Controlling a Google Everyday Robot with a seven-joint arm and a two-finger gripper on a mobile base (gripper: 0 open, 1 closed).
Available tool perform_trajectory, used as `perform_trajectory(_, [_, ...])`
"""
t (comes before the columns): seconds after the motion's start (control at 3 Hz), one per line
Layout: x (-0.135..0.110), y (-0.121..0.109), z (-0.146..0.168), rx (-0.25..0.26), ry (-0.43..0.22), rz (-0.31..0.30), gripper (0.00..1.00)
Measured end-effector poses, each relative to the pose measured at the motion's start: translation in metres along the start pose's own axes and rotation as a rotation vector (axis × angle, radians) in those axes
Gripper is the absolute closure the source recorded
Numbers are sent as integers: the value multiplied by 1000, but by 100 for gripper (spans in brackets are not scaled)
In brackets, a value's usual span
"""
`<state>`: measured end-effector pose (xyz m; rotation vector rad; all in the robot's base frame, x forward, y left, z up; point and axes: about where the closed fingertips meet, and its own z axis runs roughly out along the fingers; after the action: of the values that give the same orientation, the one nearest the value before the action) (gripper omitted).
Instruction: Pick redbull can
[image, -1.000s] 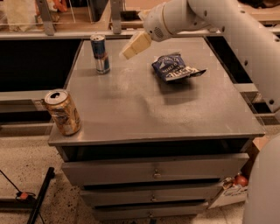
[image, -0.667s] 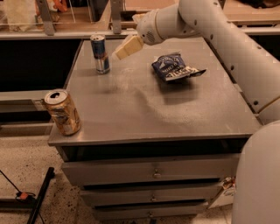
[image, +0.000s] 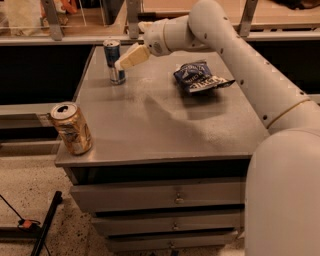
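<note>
The gripper (image: 123, 62) hovers just beside the upright redbull can (image: 111, 54) on the grey cabinet top (image: 150, 127).

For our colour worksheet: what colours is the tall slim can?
The slim can is blue and silver, camera view; the gripper sits beside it.

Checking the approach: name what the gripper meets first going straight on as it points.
The gripper, at the back left of the table, points left at the redbull can beside it; likely that first, though depth is unclear.
</note>
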<state>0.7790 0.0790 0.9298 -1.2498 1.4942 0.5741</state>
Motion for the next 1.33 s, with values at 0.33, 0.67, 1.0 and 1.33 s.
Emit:
perform_trajectory(0.33, [-1, 4, 18, -22, -24, 13, 0])
perform_trajectory(0.67, [-2, 10, 32, -47, -30, 20, 0])
perform_trajectory(1.0, [-5, 18, 41, -80, -32, 12, 18])
perform_trajectory(1.33, [-10, 25, 47, -114, -51, 14, 42])
